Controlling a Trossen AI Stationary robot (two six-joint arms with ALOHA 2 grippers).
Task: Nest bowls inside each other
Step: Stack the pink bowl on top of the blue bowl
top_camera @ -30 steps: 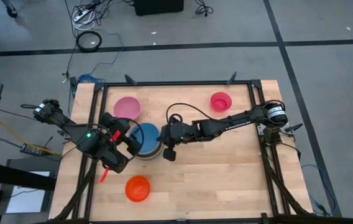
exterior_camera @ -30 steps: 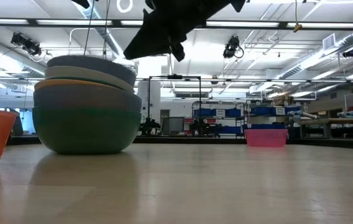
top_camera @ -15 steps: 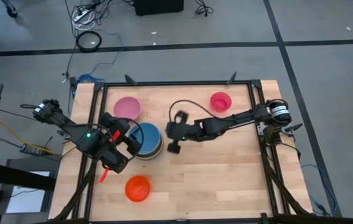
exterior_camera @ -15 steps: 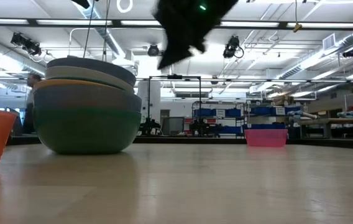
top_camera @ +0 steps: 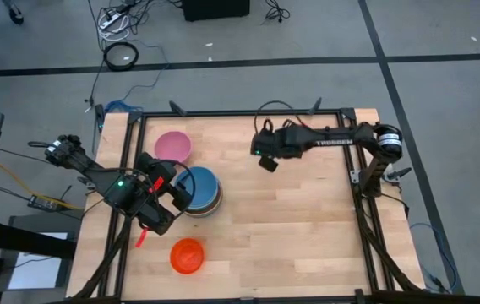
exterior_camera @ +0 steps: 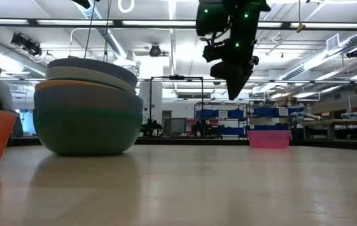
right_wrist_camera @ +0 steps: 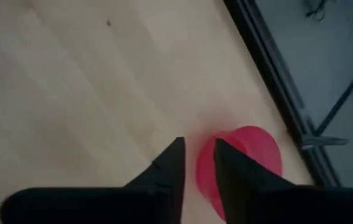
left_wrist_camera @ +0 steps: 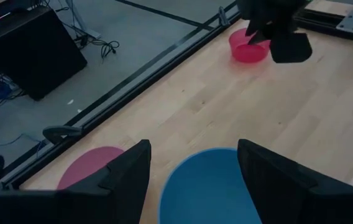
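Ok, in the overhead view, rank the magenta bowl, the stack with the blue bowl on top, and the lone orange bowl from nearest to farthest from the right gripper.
From the right gripper:
1. Magenta round plastic bowl, mostly hidden under the arm, far side.
2. Blue-topped stack of bowls, mid-left.
3. Orange round plastic bowl, near-left edge.

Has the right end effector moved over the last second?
Yes. In the high view the right end effector has swung from beside the nested bowl stack toward the table's far edge, near the magenta bowl.
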